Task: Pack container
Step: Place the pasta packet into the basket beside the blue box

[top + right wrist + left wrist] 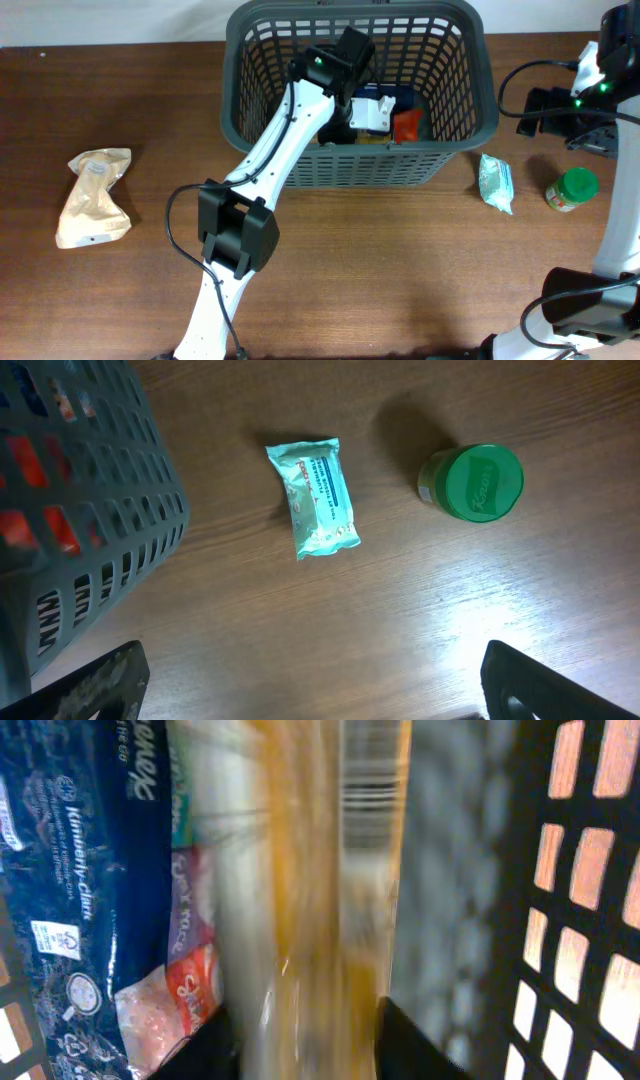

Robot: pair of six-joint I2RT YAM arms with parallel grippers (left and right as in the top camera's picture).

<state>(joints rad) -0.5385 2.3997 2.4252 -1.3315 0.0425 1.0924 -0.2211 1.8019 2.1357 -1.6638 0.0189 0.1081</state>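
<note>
The container (pixel 380 165) is a dark grey slotted basket at the back centre of the table. My left arm reaches into it. In the left wrist view my left gripper (pixel 305 1012) is opening at a blurred yellow-and-white packet (pixel 310 870) with a barcode, close to the basket's wall (pixel 580 870). A blue tissue pack (pixel 70 840) and a red-and-pink packet (pixel 170 990) lie beside it. My right gripper (pixel 310 680) is open and empty above the bare table right of the basket (pixel 90 510).
A teal snack packet (pixel 496 182) (pixel 312 497) and a green-lidded jar (pixel 573 188) (pixel 475 482) lie right of the basket. A beige paper bag (pixel 95 195) lies at the far left. Blue and orange items (pixel 385 118) sit inside the basket.
</note>
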